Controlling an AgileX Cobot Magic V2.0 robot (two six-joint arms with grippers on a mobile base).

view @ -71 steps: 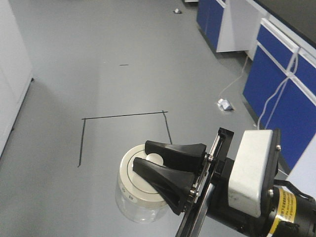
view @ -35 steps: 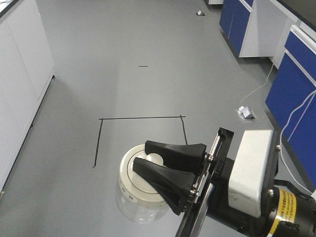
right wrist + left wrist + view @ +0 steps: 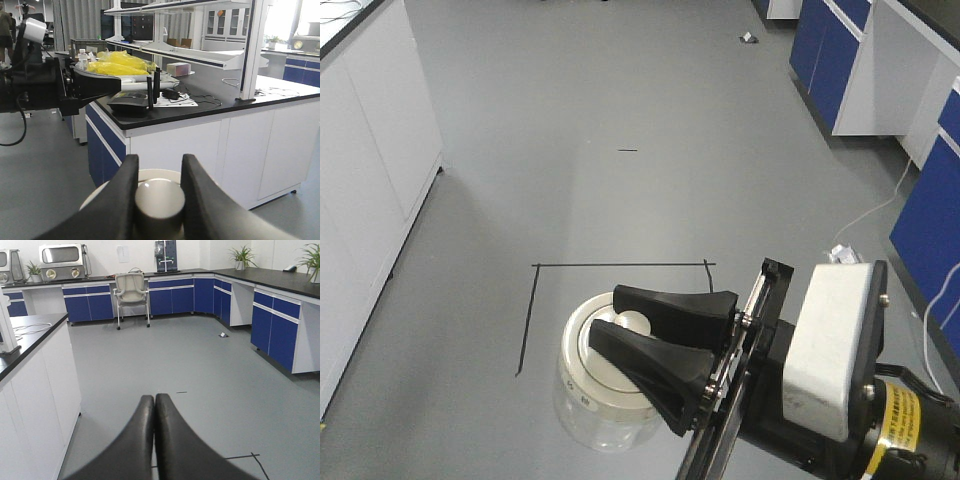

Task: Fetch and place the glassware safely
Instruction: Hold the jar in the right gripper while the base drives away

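The glassware is a squat clear glass jar (image 3: 590,415) with a round cream-white lid (image 3: 582,350) and a central knob (image 3: 159,200). My right gripper (image 3: 610,320) is shut on that knob and holds the jar in the air above the grey floor, low in the front view. In the right wrist view the right gripper (image 3: 159,167) has its two black fingers pressing the knob from both sides. My left gripper (image 3: 154,402) is shut and empty, its black fingers touching, pointing across the lab floor.
A black taped rectangle (image 3: 620,266) marks the floor under the jar. White cabinets (image 3: 360,190) stand at left, blue cabinets (image 3: 840,50) at right with a white cable (image 3: 880,210) and a floor socket. A lab bench (image 3: 200,107) with equipment stands ahead in the right wrist view.
The floor, taped rectangle and cabinets have slid right and downward in the front view, so the base is moving. The right gripper and the jar keep the same pose.
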